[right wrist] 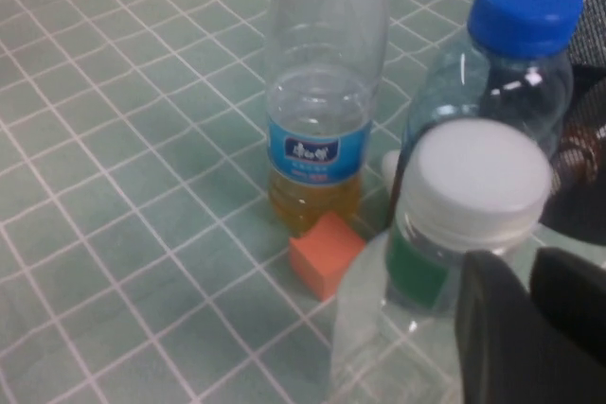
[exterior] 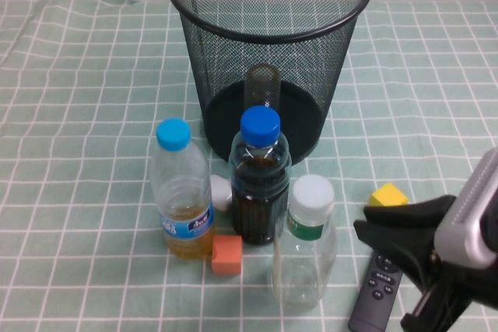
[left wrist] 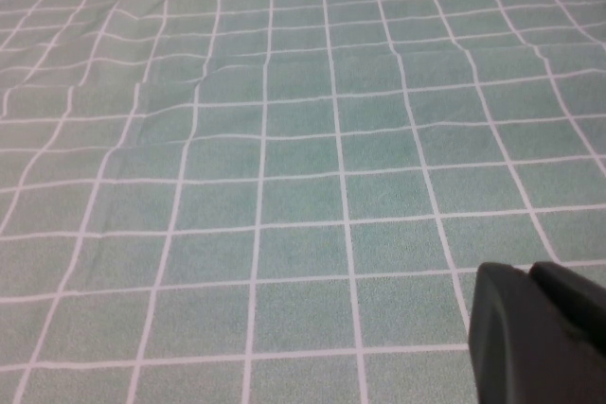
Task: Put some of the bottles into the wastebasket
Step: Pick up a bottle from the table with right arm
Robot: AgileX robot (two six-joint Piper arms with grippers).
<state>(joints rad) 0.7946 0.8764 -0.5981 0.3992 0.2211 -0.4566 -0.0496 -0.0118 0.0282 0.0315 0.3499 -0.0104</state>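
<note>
The wastebasket [exterior: 268, 52] stands at the back middle of the table. A small brownish bottle [exterior: 262, 83] shows through its mesh and seems to stand inside. The clear bottle with a white cap and green neck label [exterior: 307, 246] stands at the front and also shows in the right wrist view [right wrist: 445, 234]. My right gripper [exterior: 362, 227] is slightly open and empty, just right of this bottle, and its fingertips show close behind the bottle in the right wrist view [right wrist: 530, 267]. My left gripper [left wrist: 530, 272] is shut and empty over bare cloth, outside the high view.
A dark bottle with a blue cap [exterior: 259, 184] and a light-blue-capped bottle of yellowish liquid [exterior: 180, 192] stand in front of the basket. An orange cube [exterior: 226, 254], a yellow cube [exterior: 387, 194] and a black remote [exterior: 377, 289] lie nearby. A small white object [exterior: 222, 192] sits between the bottles.
</note>
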